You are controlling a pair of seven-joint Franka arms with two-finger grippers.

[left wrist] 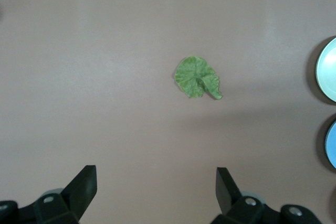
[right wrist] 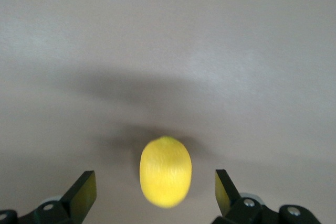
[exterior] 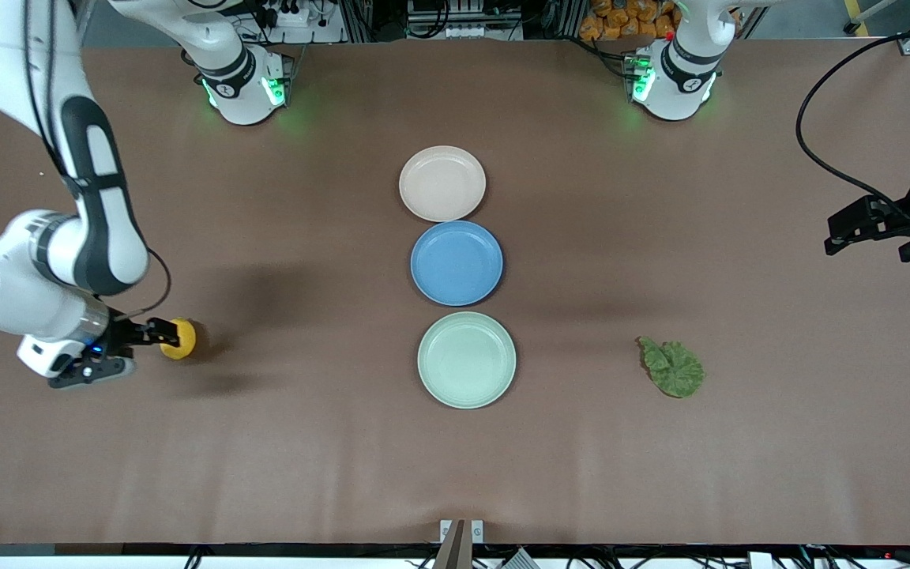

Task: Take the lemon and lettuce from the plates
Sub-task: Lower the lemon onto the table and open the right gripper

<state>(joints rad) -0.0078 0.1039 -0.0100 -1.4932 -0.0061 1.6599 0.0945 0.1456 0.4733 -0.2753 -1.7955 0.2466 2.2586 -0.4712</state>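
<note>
The yellow lemon [exterior: 179, 339] lies on the brown table at the right arm's end, off the plates. My right gripper [exterior: 161, 335] is above it, open, with the lemon [right wrist: 165, 171] below the fingers and touching neither. The green lettuce [exterior: 673, 368] lies flat on the table toward the left arm's end; it also shows in the left wrist view [left wrist: 197, 77]. My left gripper [exterior: 840, 234] is open and empty, high over the table's edge at the left arm's end. The beige plate [exterior: 442, 183] and the mint plate [exterior: 467, 359] are empty.
A blue plate [exterior: 456, 263] sits between the beige and mint plates in a row down the table's middle. The mint plate's rim [left wrist: 326, 69] and the blue plate's rim [left wrist: 332, 144] show in the left wrist view. A black cable [exterior: 810, 150] hangs by the left arm.
</note>
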